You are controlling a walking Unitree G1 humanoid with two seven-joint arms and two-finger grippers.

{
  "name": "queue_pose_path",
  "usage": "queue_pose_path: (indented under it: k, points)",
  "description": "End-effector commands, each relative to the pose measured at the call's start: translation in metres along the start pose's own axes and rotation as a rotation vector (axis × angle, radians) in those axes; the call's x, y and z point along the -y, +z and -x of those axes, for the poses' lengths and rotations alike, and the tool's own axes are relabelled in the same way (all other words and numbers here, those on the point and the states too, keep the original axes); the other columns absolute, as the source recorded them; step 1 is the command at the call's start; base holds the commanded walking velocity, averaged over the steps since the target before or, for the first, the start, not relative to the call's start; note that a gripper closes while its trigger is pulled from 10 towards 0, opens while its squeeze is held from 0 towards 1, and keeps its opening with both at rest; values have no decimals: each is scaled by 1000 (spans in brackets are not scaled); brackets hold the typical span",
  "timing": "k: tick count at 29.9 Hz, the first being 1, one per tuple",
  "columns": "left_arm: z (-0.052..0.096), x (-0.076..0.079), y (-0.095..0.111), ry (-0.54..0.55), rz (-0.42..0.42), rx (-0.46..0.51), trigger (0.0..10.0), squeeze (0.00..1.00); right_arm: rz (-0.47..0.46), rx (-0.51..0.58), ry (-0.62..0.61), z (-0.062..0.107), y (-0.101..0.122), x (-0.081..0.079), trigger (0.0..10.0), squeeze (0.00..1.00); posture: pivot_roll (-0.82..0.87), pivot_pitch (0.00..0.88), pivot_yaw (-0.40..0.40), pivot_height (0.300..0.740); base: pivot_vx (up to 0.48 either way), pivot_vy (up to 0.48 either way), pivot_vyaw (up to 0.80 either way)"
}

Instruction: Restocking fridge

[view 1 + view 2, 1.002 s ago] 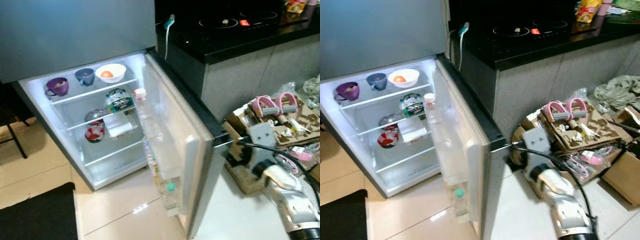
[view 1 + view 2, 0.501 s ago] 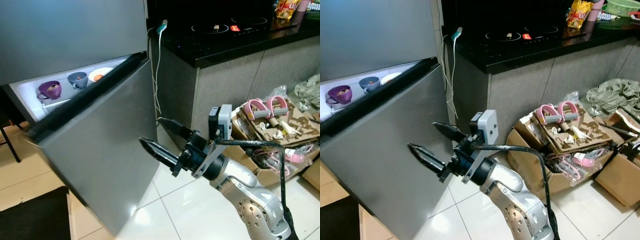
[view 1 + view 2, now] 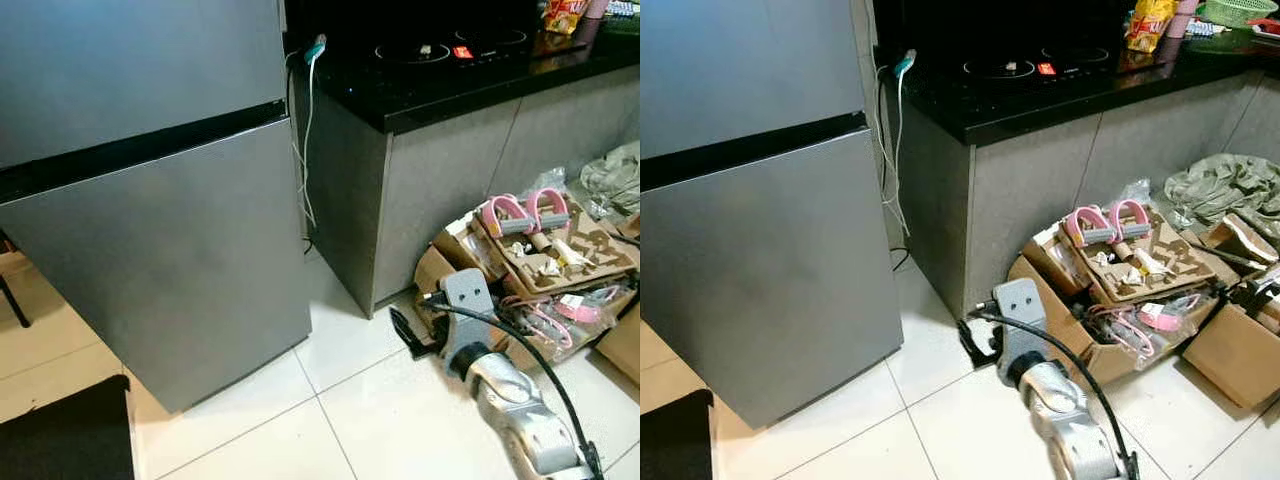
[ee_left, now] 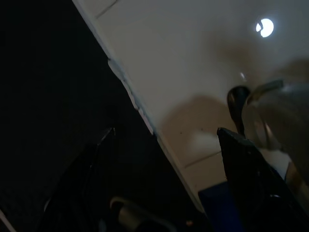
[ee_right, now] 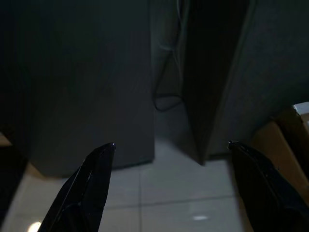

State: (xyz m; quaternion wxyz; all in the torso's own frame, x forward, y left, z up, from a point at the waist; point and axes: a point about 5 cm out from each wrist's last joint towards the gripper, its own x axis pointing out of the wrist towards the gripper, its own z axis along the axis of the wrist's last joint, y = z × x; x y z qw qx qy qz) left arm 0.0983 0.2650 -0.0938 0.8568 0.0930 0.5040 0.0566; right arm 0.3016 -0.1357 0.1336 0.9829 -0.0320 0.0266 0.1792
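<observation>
Fridge closed, both end effectors empty.

I see the grey fridge (image 3: pixel 160 230) at about 9 o'clock, both doors flush, a dark seam between them, standing beside the black tabletop (image 3: pixel 450 75). My right end effector (image 5: pixel 169 159) is low at 4 o'clock, fingers wide apart, holding nothing; the left end effector (image 4: pixel 164 140) looks spread and empty too, though that view is dim.

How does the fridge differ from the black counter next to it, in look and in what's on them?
The fridge has a smooth grey metallic front split by a dark band, doors closed; the counter has a glossy black top over matte grey panels. The fridge front is bare, while the counter carries a cooktop and snack packets. The fridge rises taller than the counter. Both stand on the pale tiled floor.
</observation>
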Motion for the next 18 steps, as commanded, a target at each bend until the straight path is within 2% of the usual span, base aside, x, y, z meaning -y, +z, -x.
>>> queue_pose_path:
  k: [1, 5, 6, 8, 9, 10, 11, 12, 13, 14, 15, 16, 17, 18]
  points:
    - [2, -9, -4, 60, 35, 7, 10000, 0, -31, 42, -15, 3, 3, 4, 10000, 0, -93, 130, 36, 740, 0, 0, 0]
    - [0, -24, 17, 148, 83, 99, 10000, 0, -20, 68, -17, 0, 2, 3, 10000, 0, -87, 126, 35, 740, 0, 0, 0]
    - [0, -24, 17, 148, 83, 99, 10000, 0, -20, 68, -17, 0, 2, 3, 10000, 0, -87, 126, 35, 740, 0, 0, 0]
    - [-3, -36, 53, 175, 150, 227, 10000, 0, -17, 85, -11, -1, 5, 1, 10000, 0, -84, 124, 35, 740, 0, 0, 0]
    - [-3, -36, 53, 175, 150, 227, 10000, 0, -17, 85, -11, -1, 5, 1, 10000, 0, -84, 124, 35, 740, 0, 0, 0]
    - [-3, -44, 85, 184, 162, 340, 10000, 0, -20, 95, -12, -1, 7, 1, 10000, 0, -84, 124, 35, 740, 0, 0, 0]
    - [-2, -47, 97, 188, 158, 383, 10000, 0, -22, 98, -13, -1, 8, 1, 10000, 0, -84, 124, 35, 740, 0, 0, 0]
    - [-2, -47, 97, 188, 158, 383, 10000, 0, -22, 98, -13, -1, 8, 1, 10000, 0, -84, 124, 35, 740, 0, 0, 0]
    - [7, -53, 147, 204, 115, 577, 10000, 0, -26, 121, -15, -1, 12, 2, 10000, 0, -81, 122, 36, 740, 0, 0, 0]
    - [15, -53, 166, 211, 97, 656, 10000, 0, -30, 133, -13, -1, 14, 2, 10000, 0, -81, 122, 36, 740, 0, 0, 0]
    - [15, -53, 166, 211, 97, 656, 10000, 0, -30, 133, -13, -1, 14, 2, 10000, 0, -81, 122, 36, 740, 0, 0, 0]
    - [20, -53, 177, 215, 87, 705, 10000, 0, -33, 140, -12, -1, 15, 2, 10000, 0, -81, 122, 36, 740, 0, 0, 0]
    - [37, -46, 209, 210, 75, 829, 10000, 0, -31, 178, -6, 0, 22, 1, 10000, 0, -80, 123, 41, 740, 0, 0, 0]
    - [37, -46, 209, 210, 75, 829, 10000, 0, -31, 178, -6, 0, 22, 1, 10000, 0, -80, 123, 41, 740, 0, 0, 0]
